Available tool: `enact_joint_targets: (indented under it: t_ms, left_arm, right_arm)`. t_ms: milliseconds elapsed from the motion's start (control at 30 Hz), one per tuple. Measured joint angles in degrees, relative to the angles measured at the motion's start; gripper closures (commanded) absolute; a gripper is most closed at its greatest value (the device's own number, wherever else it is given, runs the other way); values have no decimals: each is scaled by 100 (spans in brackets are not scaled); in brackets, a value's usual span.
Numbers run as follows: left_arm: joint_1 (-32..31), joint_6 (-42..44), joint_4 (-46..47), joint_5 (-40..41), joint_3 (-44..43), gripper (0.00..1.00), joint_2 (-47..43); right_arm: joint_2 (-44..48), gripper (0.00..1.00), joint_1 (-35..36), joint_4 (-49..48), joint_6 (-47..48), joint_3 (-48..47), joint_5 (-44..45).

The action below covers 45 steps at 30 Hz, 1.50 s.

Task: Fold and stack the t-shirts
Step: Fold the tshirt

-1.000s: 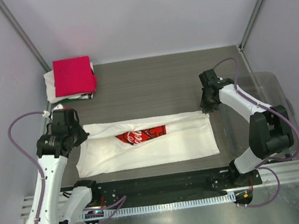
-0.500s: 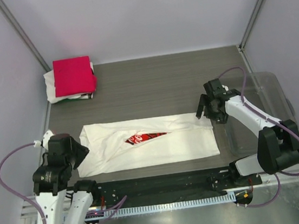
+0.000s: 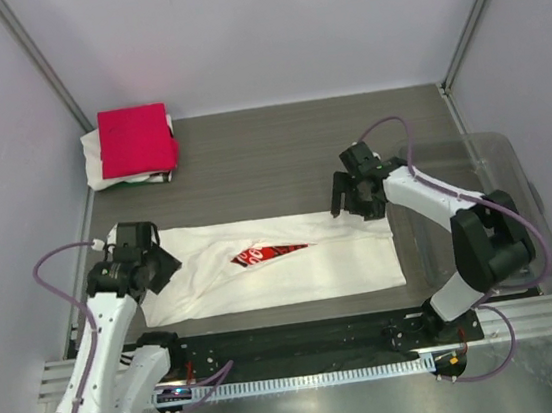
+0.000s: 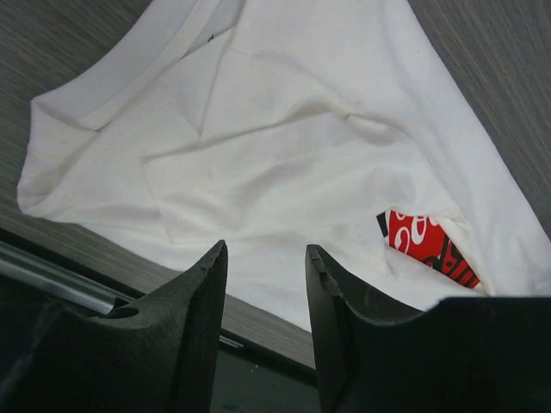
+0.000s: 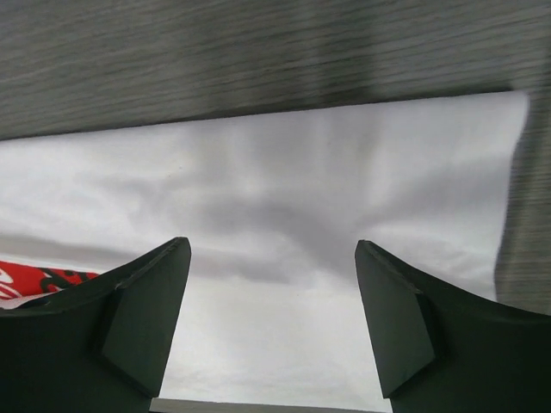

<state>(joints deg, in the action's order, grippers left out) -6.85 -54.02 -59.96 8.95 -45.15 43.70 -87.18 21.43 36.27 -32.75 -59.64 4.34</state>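
A white t-shirt with a red Coca-Cola print lies folded lengthwise across the middle of the table; only a sliver of the print shows. My left gripper hovers open over the shirt's left end, with nothing between its fingers. In the left wrist view the gripper is above the cloth. My right gripper stands open over the shirt's far right edge, above the cloth in the right wrist view. A folded crimson t-shirt lies on another white t-shirt at the far left.
A clear plastic tub stands along the table's right edge, beside the right arm. A black rail with the arm bases runs along the near edge. Grey walls close in the table on the left, back and right.
Both grippers have opened and let go of the shirt. Its upper layer now covers more of the red print. The right gripper moved left; the left one drew back, then returned.
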Motion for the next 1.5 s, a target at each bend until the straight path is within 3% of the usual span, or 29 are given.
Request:
enact_joint_targets:
  t_ms: [200, 400, 633, 767, 867, 1067, 1200, 1267, 1500]
  left_arm:
    - [-212, -90, 1099, -111, 538, 61, 1397]
    - [-361, -44, 2017, -61, 605, 65, 3115]
    - [-597, 90, 2006, 208, -518, 65, 4570]
    - [-866, 197, 1840, 378, -2164, 65, 6013]
    - [-1169, 269, 1547, 450, -3926, 65, 7257]
    - [-1908, 1082, 684, 334, -9208, 48, 10126]
    - [-2295, 1523, 468, 234, -9597, 36, 9882]
    - [-2400, 1696, 588, 184, -8961, 31, 9171]
    - [-2006, 2037, 560, 310, -7217, 32, 6124]
  right_arm:
    - [-872, 19, 306, -164, 63, 22, 96]
    - [-901, 19, 387, -352, 79, 256, 273]
    - [-98, 17, 636, -1097, -72, 1255, 358]
    - [531, 16, 1134, -1652, -660, 2015, 208]
    - [828, 16, 2041, -1987, -1368, 2291, -50]
    - [420, 13, 4164, -1502, -2284, 1526, -986]
    - [437, 11, 4428, -772, -2328, 577, -1119]
    - [455, 11, 4350, -483, -2249, 114, -1016]
    - [177, 11, 3418, 120, -1513, -1202, -623]
